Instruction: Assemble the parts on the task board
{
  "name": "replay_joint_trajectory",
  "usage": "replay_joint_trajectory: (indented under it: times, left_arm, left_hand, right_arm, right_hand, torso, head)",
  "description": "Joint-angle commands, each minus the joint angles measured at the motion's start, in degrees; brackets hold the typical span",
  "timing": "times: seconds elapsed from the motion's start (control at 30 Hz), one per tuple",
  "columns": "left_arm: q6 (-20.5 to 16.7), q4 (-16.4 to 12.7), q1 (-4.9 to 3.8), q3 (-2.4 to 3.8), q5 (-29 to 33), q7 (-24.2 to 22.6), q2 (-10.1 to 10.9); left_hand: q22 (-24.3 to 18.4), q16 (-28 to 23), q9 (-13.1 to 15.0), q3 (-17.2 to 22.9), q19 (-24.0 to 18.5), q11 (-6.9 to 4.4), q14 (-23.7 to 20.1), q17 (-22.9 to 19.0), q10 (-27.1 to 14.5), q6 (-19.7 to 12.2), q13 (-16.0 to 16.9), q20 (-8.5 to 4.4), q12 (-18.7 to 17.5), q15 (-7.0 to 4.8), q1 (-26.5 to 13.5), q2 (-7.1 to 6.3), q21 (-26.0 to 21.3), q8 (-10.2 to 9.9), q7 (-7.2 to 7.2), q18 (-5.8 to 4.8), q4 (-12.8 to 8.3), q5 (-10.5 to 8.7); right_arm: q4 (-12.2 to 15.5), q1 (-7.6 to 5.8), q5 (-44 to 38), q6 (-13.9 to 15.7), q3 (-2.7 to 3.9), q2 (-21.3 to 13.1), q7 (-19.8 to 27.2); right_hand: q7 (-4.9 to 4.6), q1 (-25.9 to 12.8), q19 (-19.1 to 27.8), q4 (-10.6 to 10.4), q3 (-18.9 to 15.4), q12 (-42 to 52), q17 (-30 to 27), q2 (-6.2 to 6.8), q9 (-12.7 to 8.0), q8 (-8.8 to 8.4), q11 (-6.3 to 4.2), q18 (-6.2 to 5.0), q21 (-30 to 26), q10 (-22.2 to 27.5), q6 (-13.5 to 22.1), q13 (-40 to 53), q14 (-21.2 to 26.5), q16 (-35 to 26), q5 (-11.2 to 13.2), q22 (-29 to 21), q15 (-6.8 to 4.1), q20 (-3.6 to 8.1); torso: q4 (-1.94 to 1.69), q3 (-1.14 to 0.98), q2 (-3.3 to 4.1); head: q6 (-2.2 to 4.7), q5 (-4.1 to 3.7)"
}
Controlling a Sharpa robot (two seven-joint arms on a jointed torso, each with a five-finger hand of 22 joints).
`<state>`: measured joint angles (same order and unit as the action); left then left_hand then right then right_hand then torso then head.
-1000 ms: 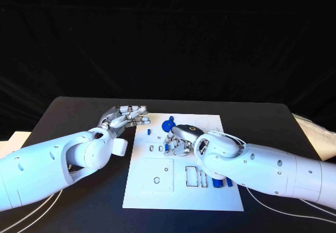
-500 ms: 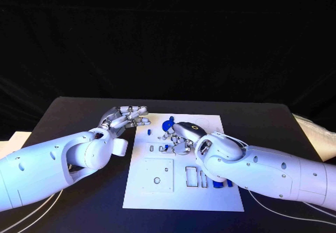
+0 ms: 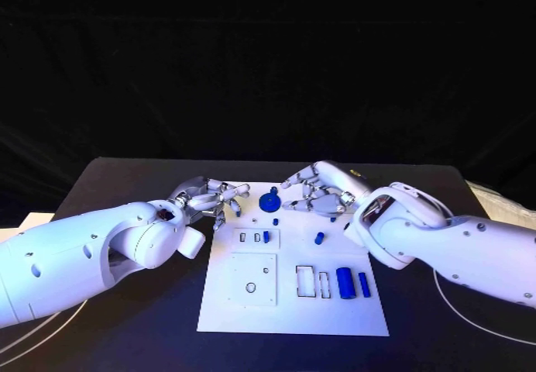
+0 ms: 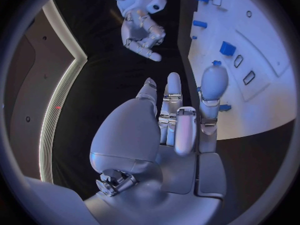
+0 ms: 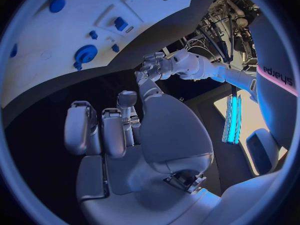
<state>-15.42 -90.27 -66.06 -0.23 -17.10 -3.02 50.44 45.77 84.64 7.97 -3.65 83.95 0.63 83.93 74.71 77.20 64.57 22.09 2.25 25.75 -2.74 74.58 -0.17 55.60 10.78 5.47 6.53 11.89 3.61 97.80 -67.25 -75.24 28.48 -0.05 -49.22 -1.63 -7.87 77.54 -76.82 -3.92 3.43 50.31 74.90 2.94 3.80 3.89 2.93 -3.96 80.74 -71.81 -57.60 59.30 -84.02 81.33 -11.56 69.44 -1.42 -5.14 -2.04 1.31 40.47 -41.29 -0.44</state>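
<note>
Both hands hang at the far end of the white board (image 3: 229, 310) holding nothing: the left hand (image 3: 207, 194) off its far left corner with fingers loosely curled, the right hand (image 3: 316, 190) over its far edge, fingers bent inward but apart. This looks like a pause between placements, and the next move calls for picking one loose blue piece. Two blue bars (image 3: 352, 284) lie at the board's near right, a small peg (image 3: 318, 237) mid-board, and the round blue knob (image 3: 269, 201) farthest, between the hands
</note>
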Motion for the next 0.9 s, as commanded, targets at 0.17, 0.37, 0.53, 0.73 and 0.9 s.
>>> replay_joint_trajectory:
  times: [0.17, 0.37, 0.53, 0.73, 0.9]
  left_arm:
    - [13.8, -0.1, -2.72, 0.1, -27.0, 30.3, -2.5]
    - [18.6, 1.8, -3.94, 0.1, -37.5, 38.1, -6.1]
    - [21.8, 4.8, -4.67, 0.08, -40.4, 39.9, -9.6]
    - [24.6, 7.9, -5.39, 0.08, -42.5, 40.6, -13.4]
    - [26.0, 10.2, -5.7, 0.06, -43.0, 40.9, -15.7]
  left_hand:
    - [18.4, 5.4, 4.5, -6.9, 0.5, -0.48, 6.1, 15.3, -4.5, -1.9, 21.6, -0.56, 22.3, -1.17, -6.6, 1.74, 15.9, 6.5, -1.25, -2.16, 4.8, -0.83]
    - [28.5, 5.4, 8.0, -10.1, 2.2, -1.24, 6.1, 15.3, -4.2, -3.1, 30.2, -0.86, 30.9, -1.67, -7.2, 3.24, 23.6, 10.9, -1.92, -3.54, 4.7, -1.01]
    - [31.8, 5.4, 10.9, -11.7, 2.7, -1.45, 6.1, 15.3, -4.0, -4.4, 33.6, -0.96, 34.2, -1.78, -6.6, 3.92, 26.0, 14.2, -2.26, -4.04, 4.7, -0.92]
    - [33.9, 5.4, 14.5, -13.6, 2.9, -1.78, 6.1, 15.3, -3.8, -6.2, 35.9, -0.99, 36.4, -2.0, -7.0, 4.85, 27.5, 17.8, -2.51, -4.38, 4.7, -0.91]
    - [34.6, 5.4, 16.7, -14.7, 3.0, -1.85, 6.1, 15.3, -3.8, -7.6, 36.8, -1.05, 37.3, -2.06, -6.9, 5.37, 28.0, 20.0, -2.65, -4.47, 4.7, -0.95]
  right_arm:
    - [0.2, -2.26, 19.6, 3.9, 0.06, -5.4, 5.0]
    - [-0.2, -2.99, 22.8, 4.0, 0.07, -7.2, 5.2]
    - [-0.7, -3.11, 23.3, 3.4, 0.06, -7.1, 4.8]
    - [-1.0, -3.14, 23.4, 2.6, 0.04, -6.7, 4.4]
    - [-1.3, -3.15, 23.2, 2.0, 0.01, -6.4, 3.6]
  right_hand:
    - [-0.15, 1.2, 0.0, 0.5, 0.7, 0.9, 1.7, -0.68, 0.1, 0.25, -0.08, -0.55, 0.0, -0.1, -0.2, 0.5, -3.1, -0.1, -0.5, 0.3, 0.12, 0.09]
    - [-0.17, 1.1, 0.1, 0.4, 0.7, 0.8, 1.5, -0.77, 0.1, 0.26, -0.06, -0.58, -0.1, -0.1, -0.2, 0.3, -3.0, -0.3, -0.5, 0.1, 0.13, 0.1]
    - [-0.19, 0.9, 0.2, 0.3, 0.6, 0.5, 1.2, -0.8, 0.1, 0.26, -0.02, -0.65, -0.3, 0.1, -0.3, 0.0, -3.0, -0.5, -0.4, -0.2, 0.15, 0.09]
    - [-0.2, 0.7, 0.3, 0.1, 0.5, 0.2, 0.9, -0.84, 0.1, 0.26, -0.01, -0.68, -0.3, 0.2, -0.3, -0.3, -2.9, -0.7, -0.5, -0.3, 0.17, 0.09]
    - [-0.2, 0.4, 0.9, -0.2, 0.4, -2.0, 0.3, -0.87, 0.1, 0.21, 0.0, -0.87, -0.8, 1.3, -0.3, -2.1, -2.8, -1.1, -0.5, -1.2, 0.18, 0.08]
  torso:
    - [0.78, -0.49, -0.93]
    - [1.22, -0.78, -1.08]
    - [1.04, -0.8, -1.14]
    - [1.25, -0.69, -0.92]
    - [1.28, -0.68, -0.99]
  head:
    - [-0.3, 0.24]
    - [-0.52, 0.45]
    - [-0.51, 0.65]
    - [-0.52, 1.08]
    - [-0.68, 1.11]
